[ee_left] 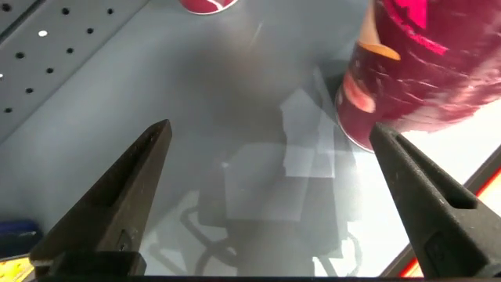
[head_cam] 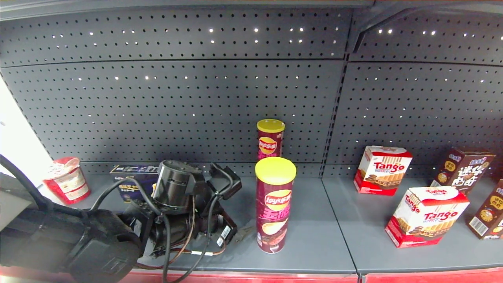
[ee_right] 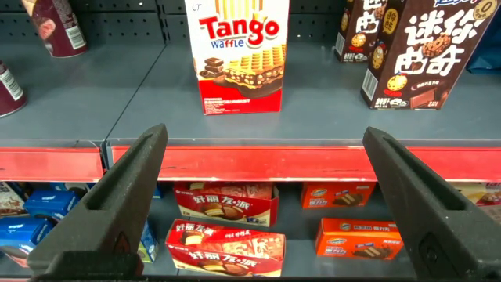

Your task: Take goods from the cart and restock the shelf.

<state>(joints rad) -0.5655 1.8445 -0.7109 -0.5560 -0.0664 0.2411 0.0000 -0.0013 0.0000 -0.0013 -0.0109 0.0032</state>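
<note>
- Done, apparently: chip can [head_cam: 275, 204] upright on shelf [head_cam: 314, 236], second can [head_cam: 270, 138] behind it.
- Beside chip can: left gripper [ee_left: 270, 129], jaws apart, empty (release finished?).
- Right gripper [ee_right: 264, 131] spread, empty; further restocking likely.

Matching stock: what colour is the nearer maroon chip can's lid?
Yellow lid, clearest in the head view.

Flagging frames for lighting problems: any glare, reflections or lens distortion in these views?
Head view: light shines through the pegboard holes and the panel lines bow, a wide-lens effect. Left wrist view: the shelf mirrors pale patches between the left arm's open fingers beside the chip can. Right wrist view: evenly lit, no strong glare.
</note>
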